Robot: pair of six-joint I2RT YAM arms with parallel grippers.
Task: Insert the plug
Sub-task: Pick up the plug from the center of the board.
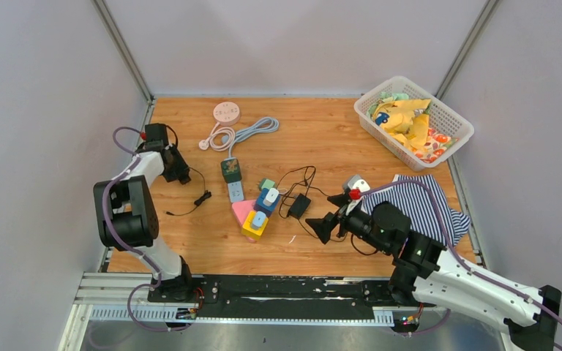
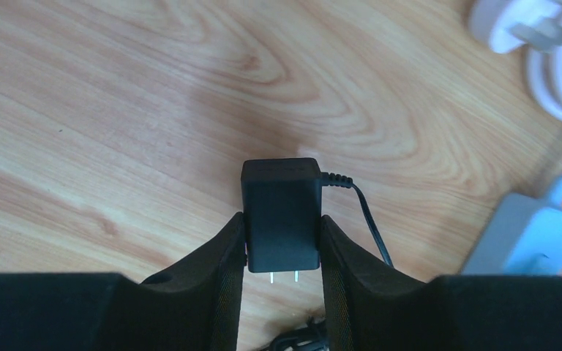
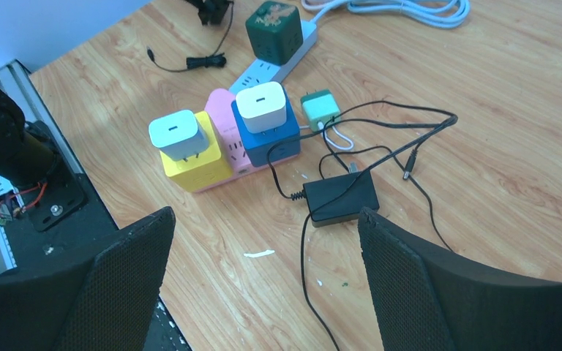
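A black plug (image 2: 281,212) with two metal prongs is held just above the wooden table, its thin cable (image 2: 369,223) trailing off to the right. My left gripper (image 2: 282,219) is shut on the plug, a finger pressed against each side. In the top view that gripper (image 1: 179,174) sits at the table's left, with the cable (image 1: 190,207) running out below it. The grey power strip (image 1: 234,189) carrying a green cube (image 1: 230,170) lies to its right. My right gripper (image 3: 265,219) hangs open above the table, holding nothing, near a second black adapter (image 3: 340,197).
A pink, yellow and blue socket block (image 3: 227,146) holds two white chargers. Beside it sits a small teal charger (image 3: 320,108). A white basket of cloths (image 1: 413,117) stands back right, a striped cloth (image 1: 424,205) at right, a white coiled cable (image 1: 223,135) at the back.
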